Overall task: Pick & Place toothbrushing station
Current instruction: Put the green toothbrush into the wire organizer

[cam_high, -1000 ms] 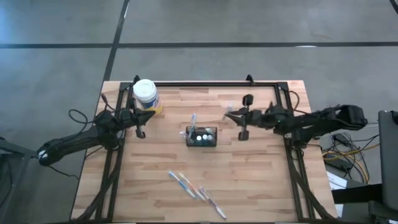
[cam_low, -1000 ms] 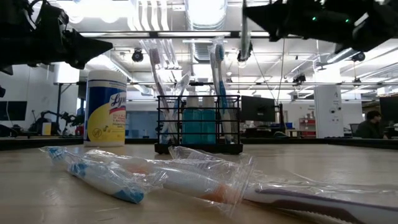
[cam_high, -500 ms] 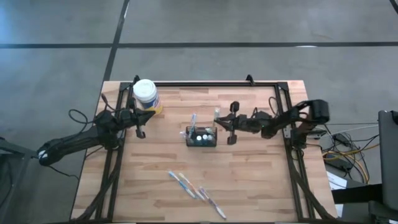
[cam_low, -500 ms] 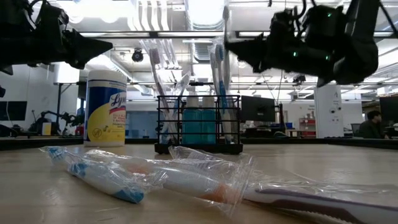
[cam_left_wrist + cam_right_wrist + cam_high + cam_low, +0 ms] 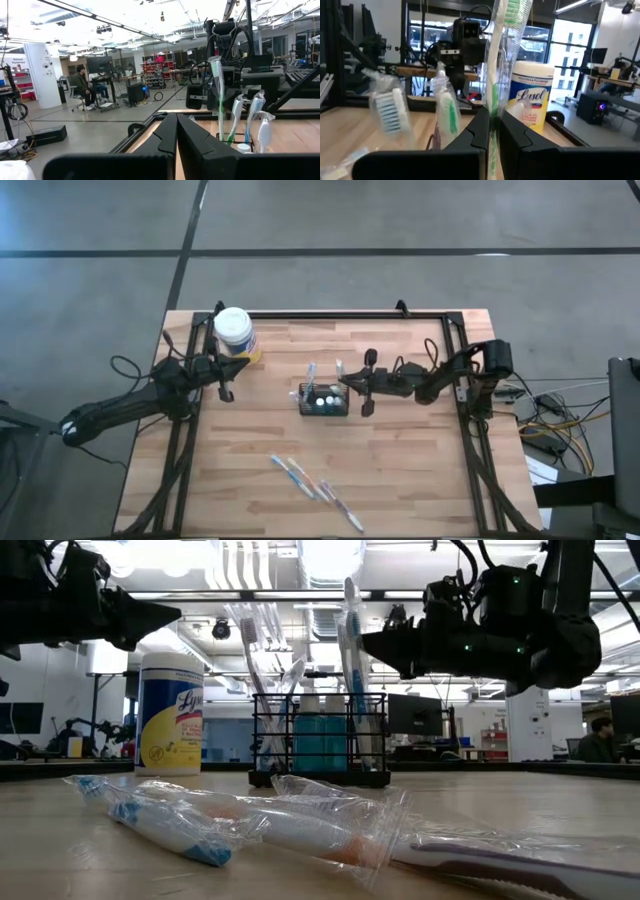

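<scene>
The right tool (image 5: 343,385), clamped on a wrapped toothbrush (image 5: 496,75), hovers just beside the station (image 5: 324,399). Upright toothbrushes (image 5: 262,660) obstruct ahead; open worktop (image 5: 400,460) lies behind.
</scene>
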Robot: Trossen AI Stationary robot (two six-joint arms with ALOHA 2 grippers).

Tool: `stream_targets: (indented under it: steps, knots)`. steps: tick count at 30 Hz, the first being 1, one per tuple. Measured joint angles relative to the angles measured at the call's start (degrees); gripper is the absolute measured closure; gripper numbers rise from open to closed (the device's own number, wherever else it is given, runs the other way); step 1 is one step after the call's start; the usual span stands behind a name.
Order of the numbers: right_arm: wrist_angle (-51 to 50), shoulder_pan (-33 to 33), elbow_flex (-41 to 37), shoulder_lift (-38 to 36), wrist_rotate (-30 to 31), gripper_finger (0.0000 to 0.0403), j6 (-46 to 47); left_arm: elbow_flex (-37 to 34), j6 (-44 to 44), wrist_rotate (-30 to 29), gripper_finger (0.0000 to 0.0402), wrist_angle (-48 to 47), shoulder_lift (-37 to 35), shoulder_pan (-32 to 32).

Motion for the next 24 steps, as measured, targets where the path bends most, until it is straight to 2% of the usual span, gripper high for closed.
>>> stream_targets:
  steps: [15, 24]
  knots:
    - [0.04, 1.15, -0.85, 6.73, 2.45, 0.039, -0.22, 0.0, -0.11, 0.0, 0.0388, -0.02, 0.0, 0.0]
    - [0.0, 1.16, -0.85, 7.13, 3.11, 0.039, 1.99, 0.0, -0.17, -0.02, 0.0388, 0.0, 0.0, 0.0]
